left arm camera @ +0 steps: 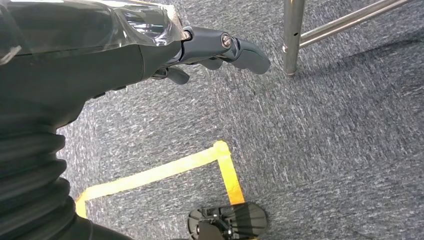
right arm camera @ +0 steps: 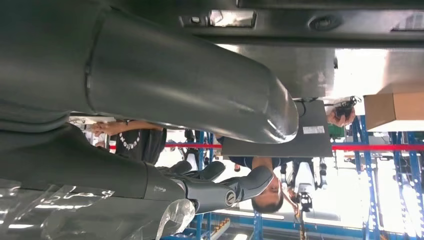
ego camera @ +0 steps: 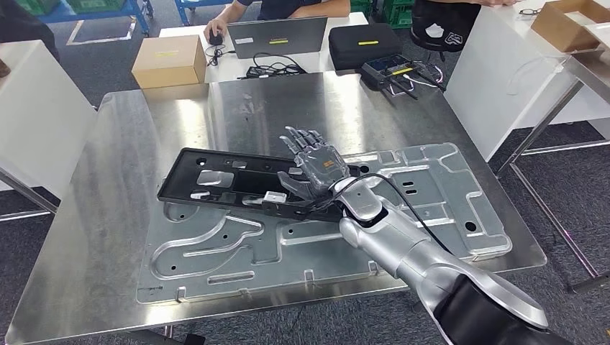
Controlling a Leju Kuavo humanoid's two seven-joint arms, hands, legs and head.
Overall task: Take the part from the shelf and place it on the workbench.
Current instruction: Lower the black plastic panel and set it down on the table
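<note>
Black plastic, long and flat, the part (ego camera: pixel 237 183) lies on the steel counter (ego camera: pixel 108 215), its near edge overlapping a big silver stamped panel (ego camera: pixel 431 194) that also lies flat there. The right robot hand (ego camera: pixel 315 167) is over the part's right end, fingers spread apart and stretched forward, palm down, holding nothing; I cannot tell whether the thumb touches the part. In the right wrist view the thumb (right arm camera: pixel 200 95) and darker fingers (right arm camera: pixel 230 187) are apart, with the part (right arm camera: pixel 300 20) close by. The left robot hand (left arm camera: pixel 220 47) hangs beside the counter over grey carpet (left arm camera: pixel 340 150) with a yellow tape corner (left arm camera: pixel 222 160), fingers loosely apart, gripping nothing. Beyond the counter, a table holds a cardboard box (ego camera: pixel 169 61), a laptop (ego camera: pixel 277 36) and a black case (ego camera: pixel 363 44), where a person (ego camera: pixel 288 7) sits.
</note>
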